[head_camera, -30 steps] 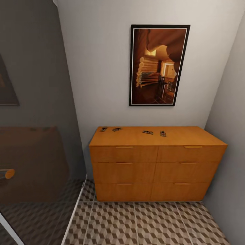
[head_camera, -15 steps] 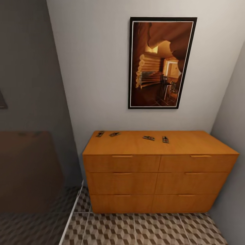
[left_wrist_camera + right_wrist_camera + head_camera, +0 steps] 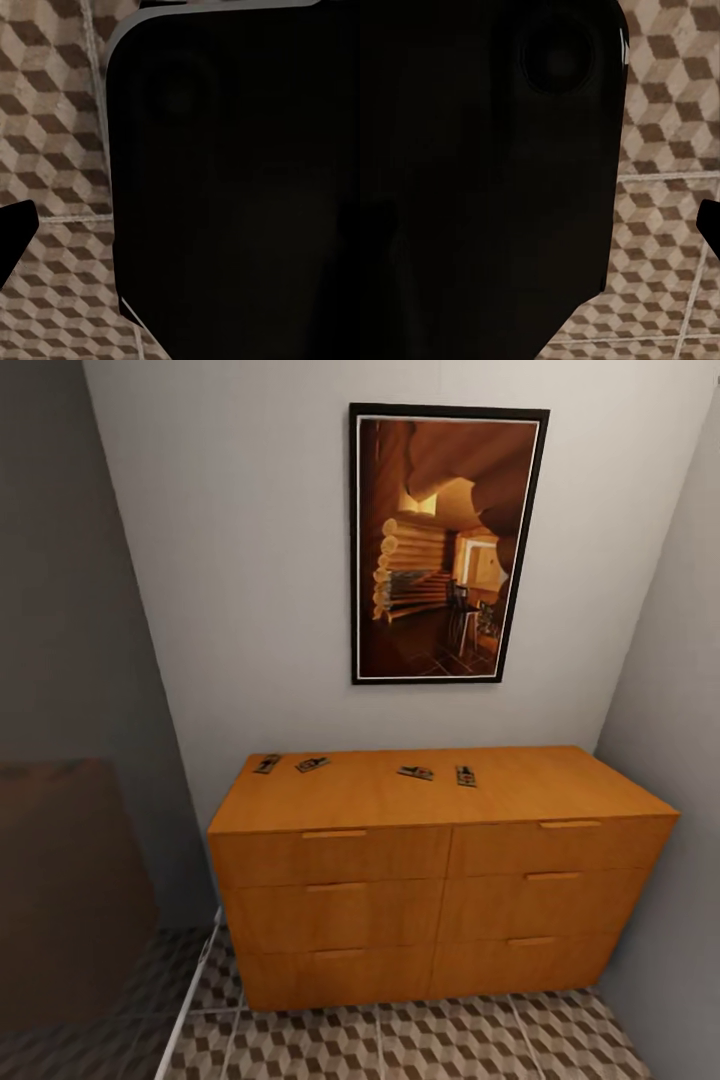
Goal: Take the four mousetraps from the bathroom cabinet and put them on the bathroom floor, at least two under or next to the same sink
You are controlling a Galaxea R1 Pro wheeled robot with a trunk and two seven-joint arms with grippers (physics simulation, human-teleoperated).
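The orange-brown cabinet point(image 3: 540, 785) stands against the back wall in the head view, all its drawers shut. Several small dark mousetraps lie on its top near the back edge: two at the left point(image 3: 266, 764) point(image 3: 312, 764) and two nearer the middle point(image 3: 415, 772) point(image 3: 465, 776). The cube-patterned bathroom floor point(image 3: 450, 1040) runs in front of the cabinet and also shows in both wrist views point(image 3: 52, 112) point(image 3: 675, 150). A dark tip pokes in at the edge of each wrist view point(image 3: 13, 236) point(image 3: 709, 225); whether either gripper is open or shut cannot be read. The sink is out of view.
A framed picture point(image 3: 445, 545) hangs above the cabinet. A grey side wall point(image 3: 680, 760) closes in on the right. A dark glass panel point(image 3: 70, 810) with a white floor strip point(image 3: 190, 1000) stands at the left. A black robot body part blocks much of each wrist view point(image 3: 240, 187) point(image 3: 480, 172).
The head camera has moved closer and turned: the cabinet and picture look larger and sit further left. The mousetraps lie where they were on the cabinet top.
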